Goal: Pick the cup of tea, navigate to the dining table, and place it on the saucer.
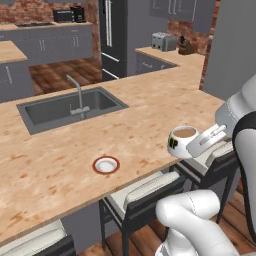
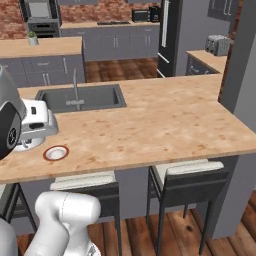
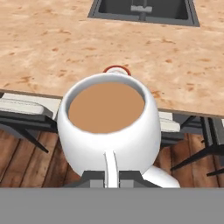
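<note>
cup of tea held in the air off the dining table edge

gripper clamped on its handle; saucer on the table, apart from the cup, nearer the sink.

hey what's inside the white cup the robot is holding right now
The cup of tea holds light brown liquid, filling it to a little below the rim. The liquid is opaque, so the cup's bottom is hidden. The saucer on the dining table sits bare.

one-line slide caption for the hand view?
Hand grips the cup of tea above stools, saucer ahead on dining table.
</note>
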